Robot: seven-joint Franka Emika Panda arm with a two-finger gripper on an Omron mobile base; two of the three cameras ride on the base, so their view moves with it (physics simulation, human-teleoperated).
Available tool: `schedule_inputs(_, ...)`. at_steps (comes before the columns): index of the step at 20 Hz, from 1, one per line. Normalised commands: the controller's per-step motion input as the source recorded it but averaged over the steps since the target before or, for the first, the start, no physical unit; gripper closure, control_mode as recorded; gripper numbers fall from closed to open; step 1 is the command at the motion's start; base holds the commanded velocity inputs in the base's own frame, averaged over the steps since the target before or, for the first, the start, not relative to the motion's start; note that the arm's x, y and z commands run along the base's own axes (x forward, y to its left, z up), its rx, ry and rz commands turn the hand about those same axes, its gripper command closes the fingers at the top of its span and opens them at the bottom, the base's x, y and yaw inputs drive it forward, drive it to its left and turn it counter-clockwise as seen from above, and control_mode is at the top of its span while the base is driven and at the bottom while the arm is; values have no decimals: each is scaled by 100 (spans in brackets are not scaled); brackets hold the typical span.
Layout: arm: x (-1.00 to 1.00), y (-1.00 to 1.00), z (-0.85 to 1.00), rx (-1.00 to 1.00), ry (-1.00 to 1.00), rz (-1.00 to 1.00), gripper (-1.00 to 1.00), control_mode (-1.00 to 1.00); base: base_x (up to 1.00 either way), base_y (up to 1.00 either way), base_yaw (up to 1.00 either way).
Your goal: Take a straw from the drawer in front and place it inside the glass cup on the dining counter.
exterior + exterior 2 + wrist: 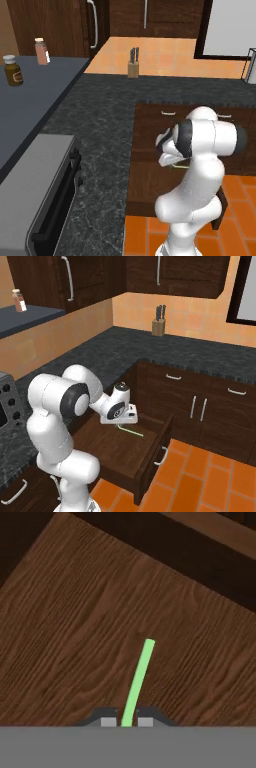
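Observation:
The drawer (150, 460) stands pulled out over the orange floor, its silver handle (161, 456) on the front. My gripper (122, 423) reaches down into it. The thin light-green straw (132, 431) lies just above the drawer's wooden floor (75, 637). In the hand view the straw (139, 674) runs up from between the two fingertips, and the gripper (127, 721) is shut on its near end. The white arm covers much of the drawer (145, 180) in the left base view. The glass cup and the dining counter are out of view.
Black speckled countertop (100, 130) wraps the corner around the drawer. A knife block (159, 321) stands on it by the wall. Two bottles (13, 70) sit on a grey surface at the left. Closed cabinet doors (197, 406) are right of the drawer, an oven (45, 200) at the left.

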Motion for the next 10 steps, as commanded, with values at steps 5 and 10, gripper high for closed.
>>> schedule_inputs(5, -5, 0, 100, 0, -2, -15, 100, -100, 0, 0, 0)
schedule_inputs(10, -1, 0, 100, 0, 0, -17, 100, -100, 0, 0, 0)
